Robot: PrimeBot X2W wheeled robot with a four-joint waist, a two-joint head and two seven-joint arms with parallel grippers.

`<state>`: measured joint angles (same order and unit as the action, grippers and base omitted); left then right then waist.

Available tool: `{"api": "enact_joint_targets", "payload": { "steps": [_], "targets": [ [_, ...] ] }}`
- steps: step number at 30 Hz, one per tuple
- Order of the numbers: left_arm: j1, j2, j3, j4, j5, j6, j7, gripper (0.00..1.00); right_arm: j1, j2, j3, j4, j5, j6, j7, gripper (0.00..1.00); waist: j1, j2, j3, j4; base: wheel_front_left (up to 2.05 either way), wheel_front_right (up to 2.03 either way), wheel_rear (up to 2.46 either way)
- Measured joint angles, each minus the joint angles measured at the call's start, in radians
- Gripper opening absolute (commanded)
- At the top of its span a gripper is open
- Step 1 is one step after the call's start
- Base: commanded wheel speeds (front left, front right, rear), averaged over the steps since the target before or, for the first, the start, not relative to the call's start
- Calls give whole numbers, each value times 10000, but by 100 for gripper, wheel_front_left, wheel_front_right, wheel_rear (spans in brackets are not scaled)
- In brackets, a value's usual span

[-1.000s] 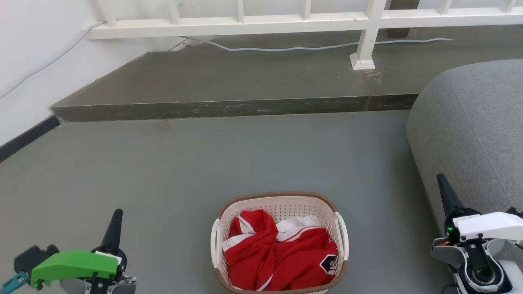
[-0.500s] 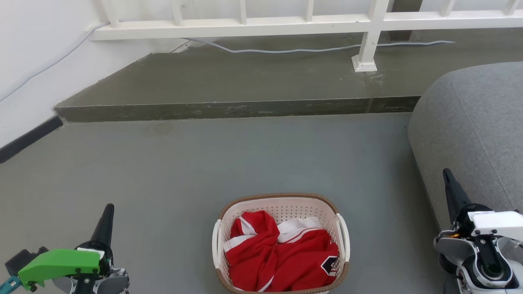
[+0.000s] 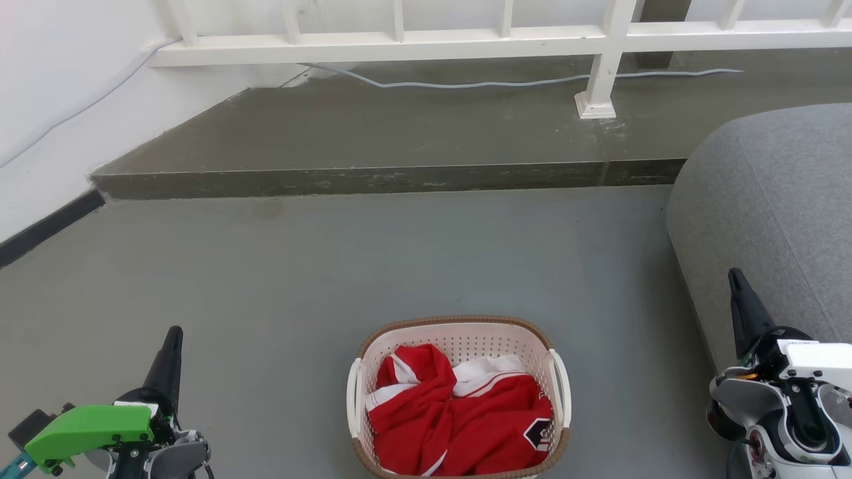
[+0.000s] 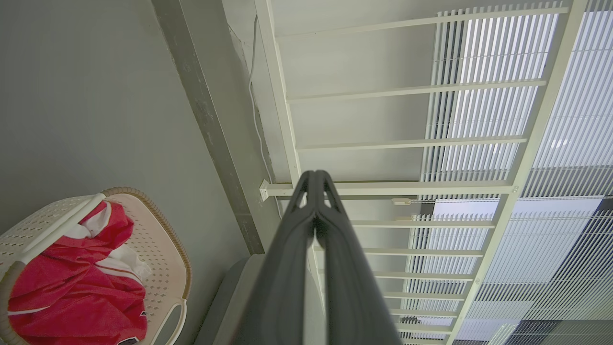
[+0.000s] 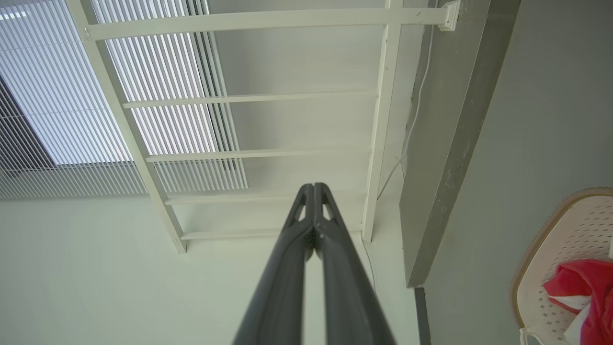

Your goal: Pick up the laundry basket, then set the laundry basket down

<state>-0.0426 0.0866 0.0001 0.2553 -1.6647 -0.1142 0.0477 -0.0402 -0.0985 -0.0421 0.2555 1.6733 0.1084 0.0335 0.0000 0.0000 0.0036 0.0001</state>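
Left pincer [image 3: 174, 334]: long dark tapered fingers, bright green cover [image 3: 90, 429], black screws, teal piece at its edge, grey housing below. Right pincer [image 3: 735, 277]: matching dark fingers, white cover [image 3: 822, 356], rounded grey-white housing, black round joint. Small triangular cut-outs near fingertips of both.

1. cream-white perforated plastic laundry basket [image 3: 466, 340]: smooth, slight gloss; brown rim with a woven look.
2. red-and-white cloth garment [image 3: 459, 426]: soft, crumpled, faint sheen.
3. grey floor [image 3: 333, 266]: matt, smooth.
4. grey rounded upholstered seat [image 3: 765, 199]: coarse matt fabric.
5. white railing [image 3: 432, 43]: smooth, painted.
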Motion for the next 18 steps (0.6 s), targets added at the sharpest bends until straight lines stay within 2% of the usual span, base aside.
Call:
{"api": "enact_joint_targets", "payload": {
  "steps": [18],
  "targets": [
    [-6,-4,10,117,0,-2,15,0,-94,8,-23,100,0,58,36,0,0,0,-5,-1,0,0,0]
  ]
}}
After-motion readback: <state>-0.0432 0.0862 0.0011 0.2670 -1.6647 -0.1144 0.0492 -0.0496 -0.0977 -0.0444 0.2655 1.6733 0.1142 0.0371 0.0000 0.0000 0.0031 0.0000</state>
